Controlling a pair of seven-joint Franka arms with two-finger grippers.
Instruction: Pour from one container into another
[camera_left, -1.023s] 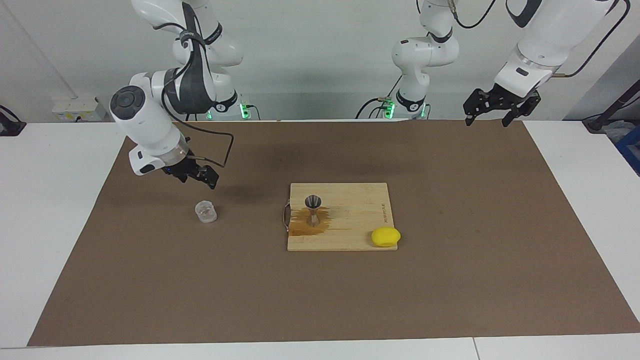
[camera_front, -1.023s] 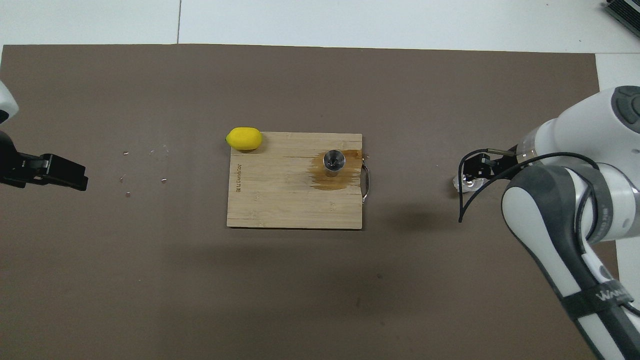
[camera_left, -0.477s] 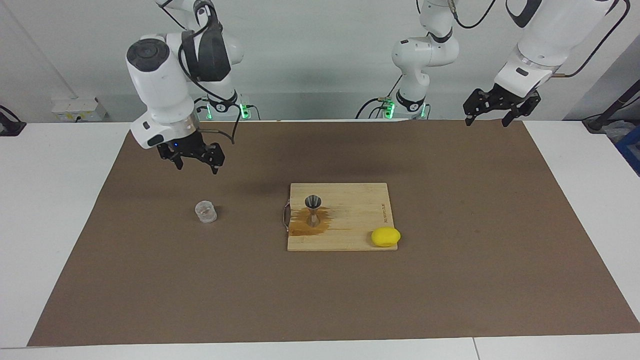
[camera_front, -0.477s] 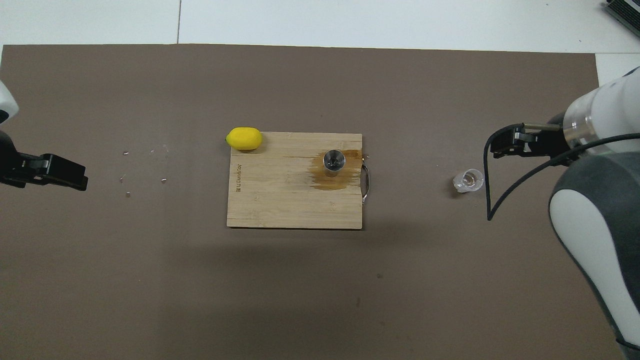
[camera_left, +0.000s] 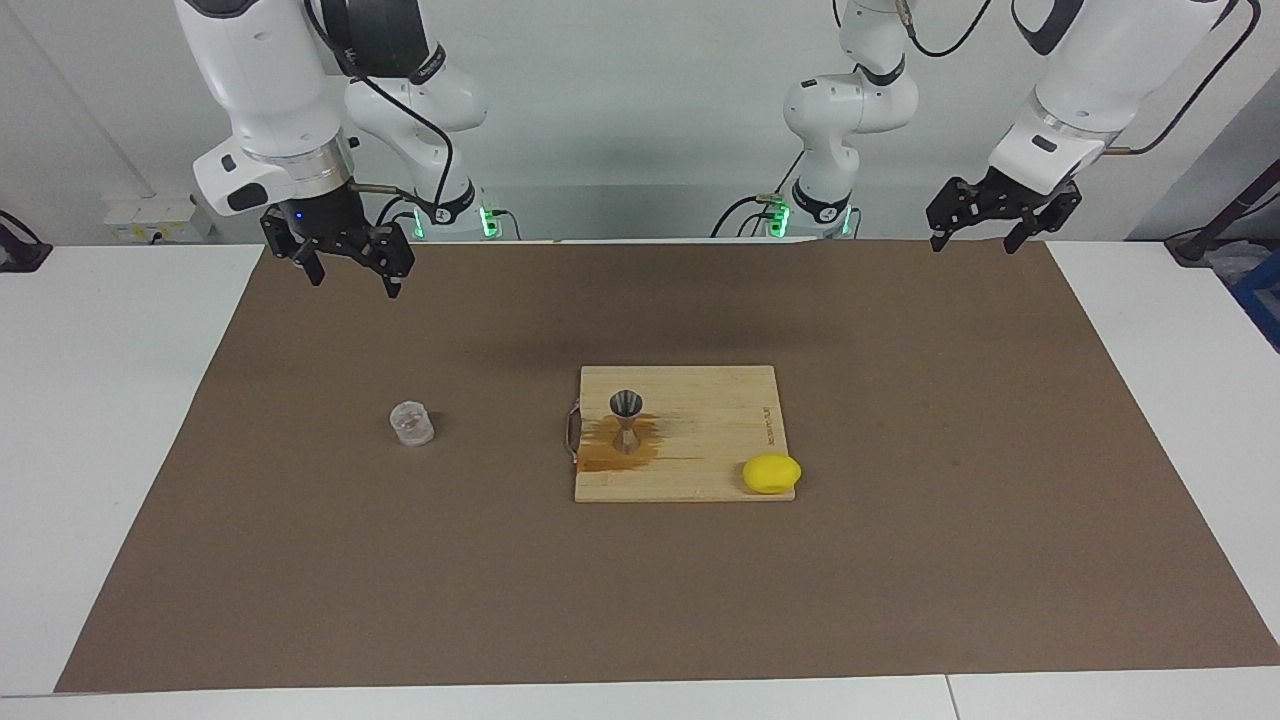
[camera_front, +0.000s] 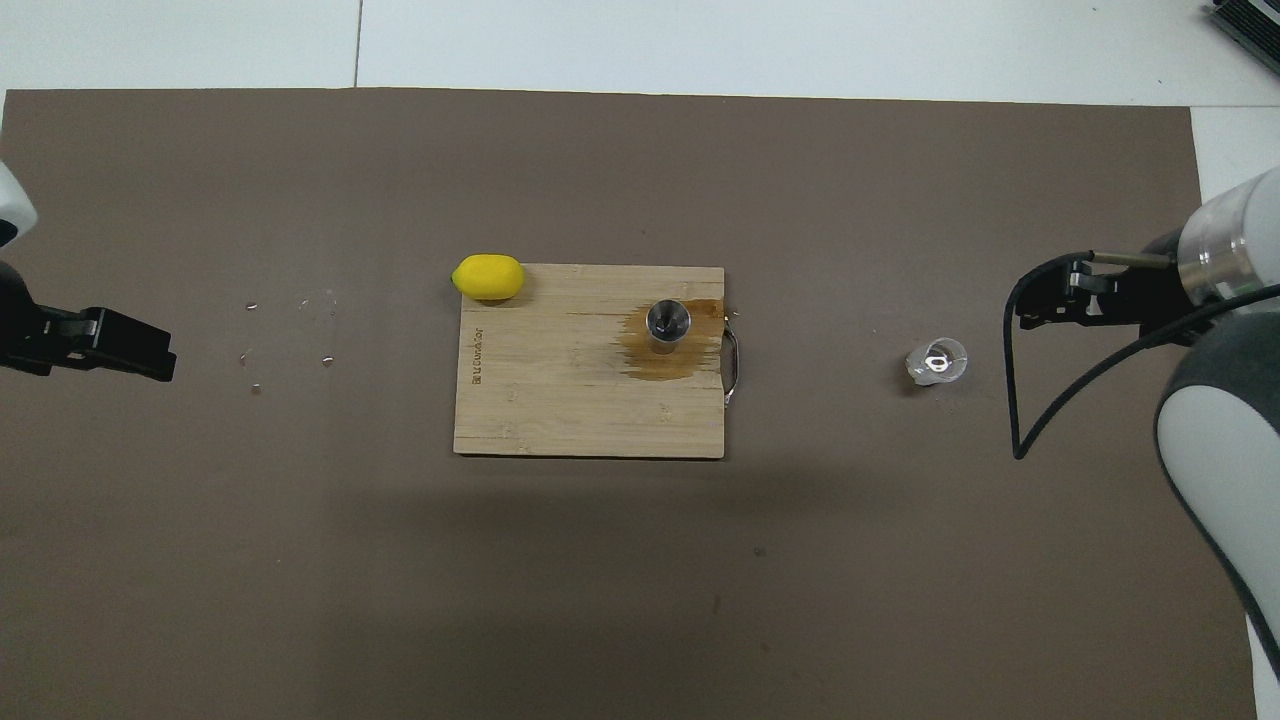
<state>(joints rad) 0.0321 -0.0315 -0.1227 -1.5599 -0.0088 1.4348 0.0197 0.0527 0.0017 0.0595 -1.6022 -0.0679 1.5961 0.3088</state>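
I see the clear glass cup (camera_left: 411, 423) upright on the brown mat (camera_left: 300, 520), toward the right arm's end. The metal jigger (camera_left: 626, 421) stands upright on the cutting board (camera_left: 700, 440), in a brown wet patch (camera_left: 612, 452).

1. Right gripper (camera_left: 347, 268) has lifted clear of the glass cup (camera_left: 411, 423); a second ago it hung low, just above the cup.
2. It has risen straight up, now high above the mat, still near the glass cup's spot.
3. Its wrist has swung from tilted to pointing straight down, fingers apart.
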